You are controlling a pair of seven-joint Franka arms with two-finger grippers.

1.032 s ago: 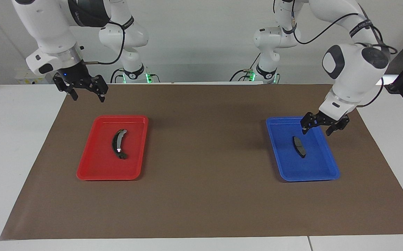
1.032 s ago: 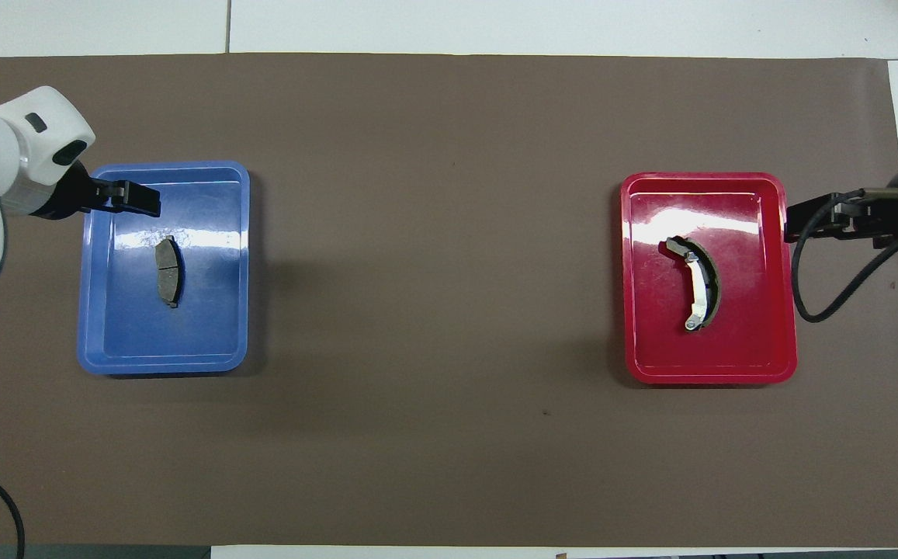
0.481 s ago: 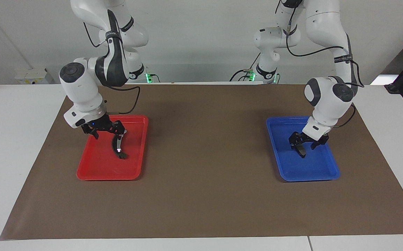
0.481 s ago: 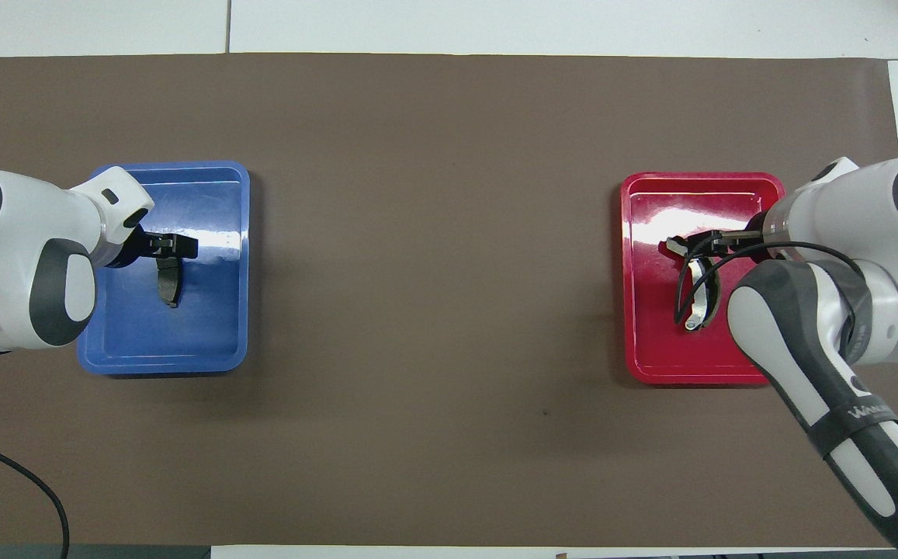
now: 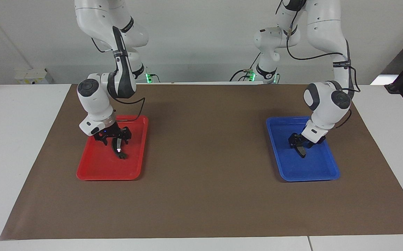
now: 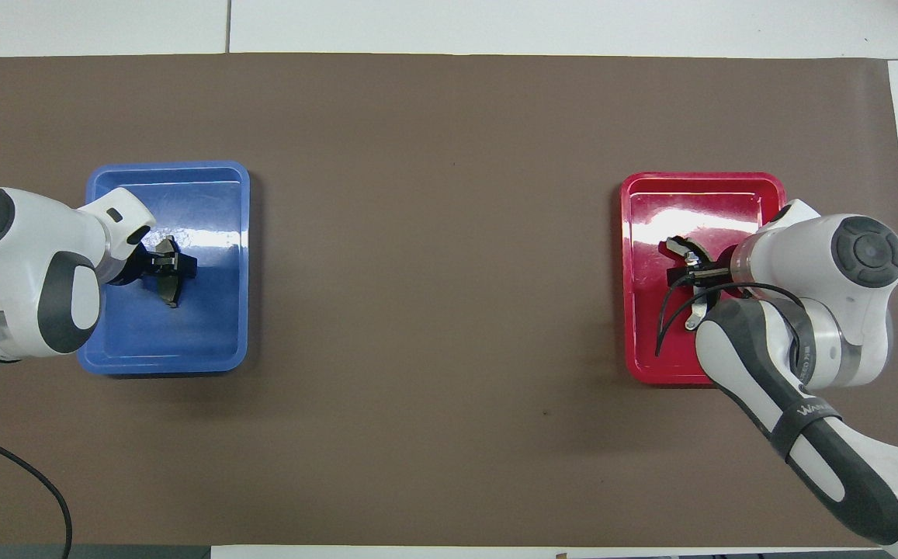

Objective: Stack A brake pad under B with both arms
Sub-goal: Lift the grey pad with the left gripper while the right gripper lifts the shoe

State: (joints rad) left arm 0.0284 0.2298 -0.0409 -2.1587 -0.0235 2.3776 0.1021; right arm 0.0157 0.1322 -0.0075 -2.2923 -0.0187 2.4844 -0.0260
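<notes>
Brown mat [image 5: 201,195] carries two trays at three and nine o'clock. Left gripper [image 5: 300,143] hides much of pad A [image 5: 302,151]; right gripper [image 5: 115,137] straddles B [image 5: 119,150]. Finger spread: right wide; left, cannot tell how wide.

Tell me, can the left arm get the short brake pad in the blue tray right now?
Probably yes. The left end effector is already down at the A brake pad in the blue tray, and nothing else lies in that tray to block it.

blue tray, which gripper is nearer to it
Left. The left gripper is down inside the blue tray, at the A brake pad. The right gripper is down in the red tray.
</notes>
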